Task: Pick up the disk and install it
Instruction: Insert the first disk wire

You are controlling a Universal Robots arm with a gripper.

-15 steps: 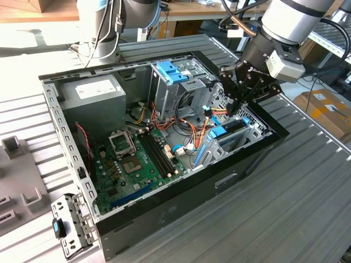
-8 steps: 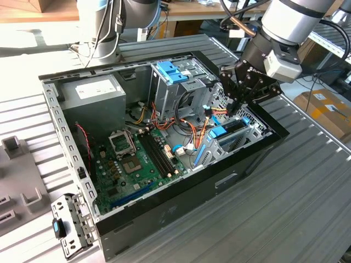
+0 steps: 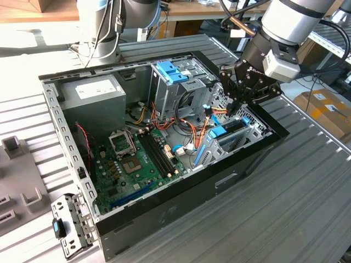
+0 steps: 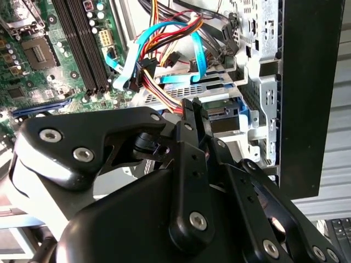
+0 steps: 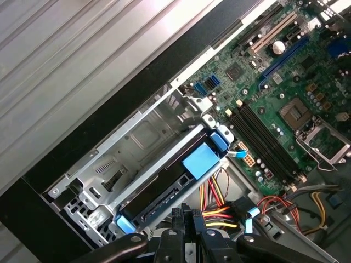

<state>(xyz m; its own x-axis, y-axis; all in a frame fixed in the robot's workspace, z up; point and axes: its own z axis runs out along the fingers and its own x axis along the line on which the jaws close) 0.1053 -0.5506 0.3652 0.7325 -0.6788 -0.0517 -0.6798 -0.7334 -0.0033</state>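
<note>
The disk (image 3: 229, 129), a dark flat drive with bright blue rails, lies in the metal bay at the case's corner on the exterior view's right. In the first wrist view the disk (image 5: 160, 192) sits seated in that bay with a blue tab on its end. My gripper (image 3: 232, 106) hovers just above the bay beside the disk's connector end. Its black fingers (image 5: 179, 216) stand almost together, most likely with something thin between them, so it is not quite shut. In the second wrist view the fingertips (image 4: 190, 108) point at the disk's connector edge (image 4: 224, 114).
The open computer case (image 3: 181, 189) holds a green motherboard (image 3: 137, 159), a grey power-supply box (image 3: 93, 93) and a drive cage with a blue top (image 3: 173, 71). Orange, red and yellow cables (image 3: 192, 130) run close to the bay. A cardboard box (image 3: 328, 109) lies beyond.
</note>
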